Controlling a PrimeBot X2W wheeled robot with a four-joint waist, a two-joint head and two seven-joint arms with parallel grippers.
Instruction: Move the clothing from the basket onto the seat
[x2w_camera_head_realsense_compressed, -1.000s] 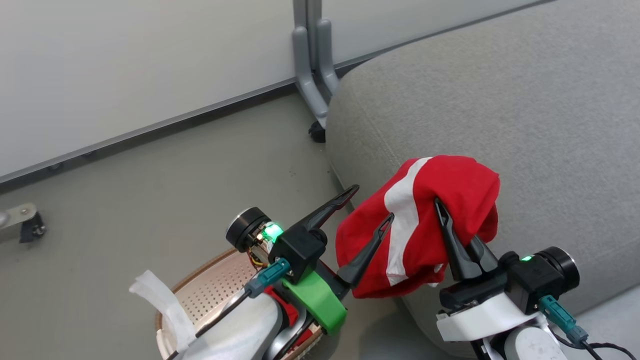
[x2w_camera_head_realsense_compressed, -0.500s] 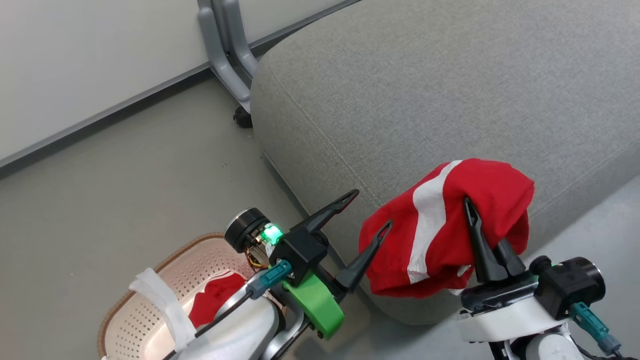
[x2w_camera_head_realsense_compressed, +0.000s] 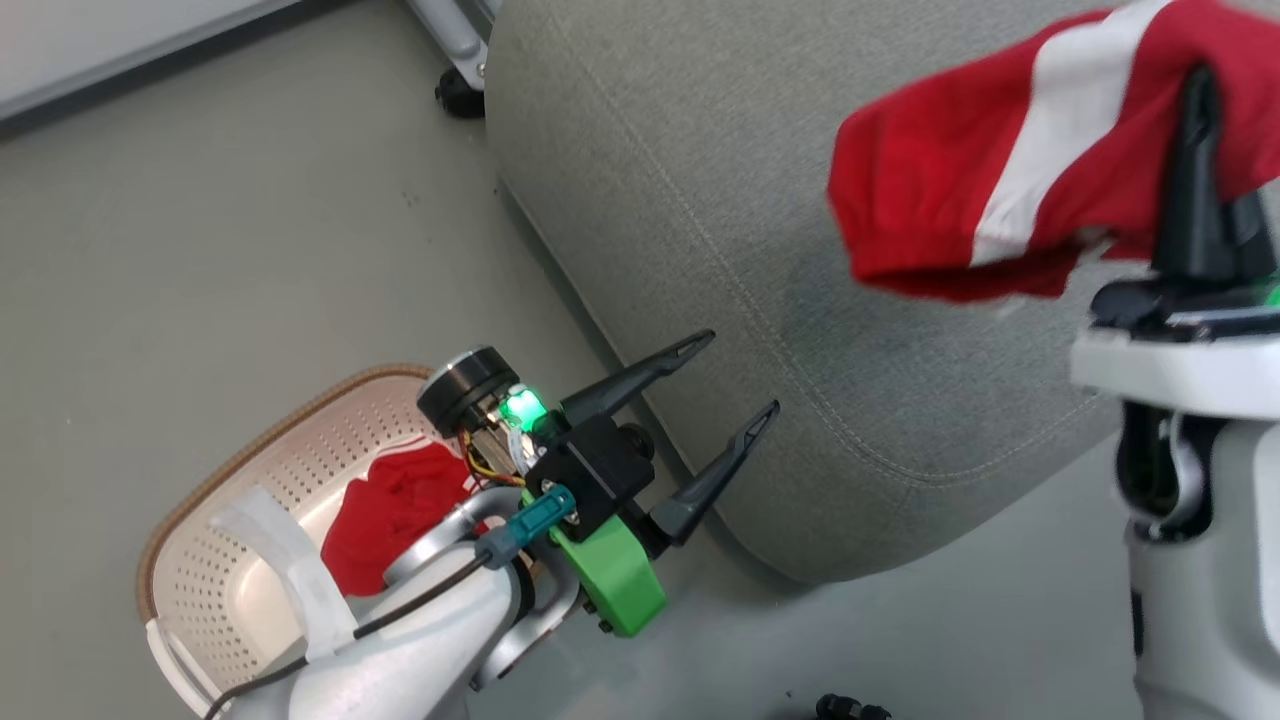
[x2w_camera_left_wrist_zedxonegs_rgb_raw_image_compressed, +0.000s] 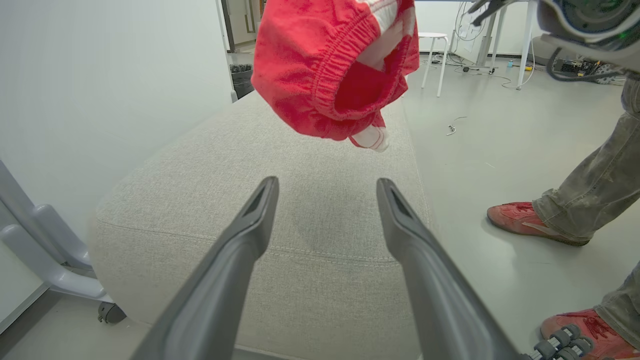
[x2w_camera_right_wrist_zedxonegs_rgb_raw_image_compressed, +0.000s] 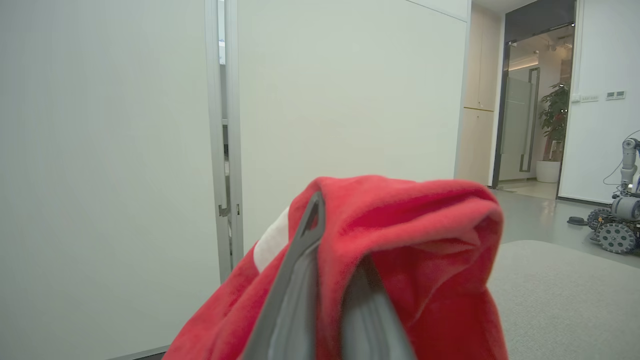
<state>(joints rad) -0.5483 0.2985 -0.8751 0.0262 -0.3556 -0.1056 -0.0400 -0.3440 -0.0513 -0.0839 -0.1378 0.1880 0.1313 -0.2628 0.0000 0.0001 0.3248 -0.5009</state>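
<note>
One piece of the red, white-striped clothing (x2w_camera_head_realsense_compressed: 940, 200) hangs from my right gripper (x2w_camera_head_realsense_compressed: 1197, 100), which is shut on it, in the air above the grey seat (x2w_camera_head_realsense_compressed: 720, 200). In the left wrist view this garment (x2w_camera_left_wrist_zedxonegs_rgb_raw_image_compressed: 325, 65) dangles over the seat (x2w_camera_left_wrist_zedxonegs_rgb_raw_image_compressed: 310, 165), clear of the cushion. The fabric (x2w_camera_right_wrist_zedxonegs_rgb_raw_image_compressed: 410, 225) drapes over the right fingers (x2w_camera_right_wrist_zedxonegs_rgb_raw_image_compressed: 305, 260). My left gripper (x2w_camera_head_realsense_compressed: 738, 375) stands open and holds nothing, at the seat's front corner. A second red garment (x2w_camera_head_realsense_compressed: 400, 510) lies in the cream basket (x2w_camera_head_realsense_compressed: 250, 430) on the floor at the lower left, partly hidden by my left arm.
A grey partition leg with a caster (x2w_camera_head_realsense_compressed: 455, 60) stands by the seat's far corner. A person's feet in red shoes (x2w_camera_left_wrist_zedxonegs_rgb_raw_image_compressed: 525, 220) are on the floor right of the seat. A white stool (x2w_camera_left_wrist_zedxonegs_rgb_raw_image_compressed: 432, 37) and another wheeled robot (x2w_camera_right_wrist_zedxonegs_rgb_raw_image_compressed: 620, 220) stand farther off.
The head camera has turned, shifting the whole picture. My right gripper has carried the red garment up and further over the seat. The left gripper stays open near the basket.
</note>
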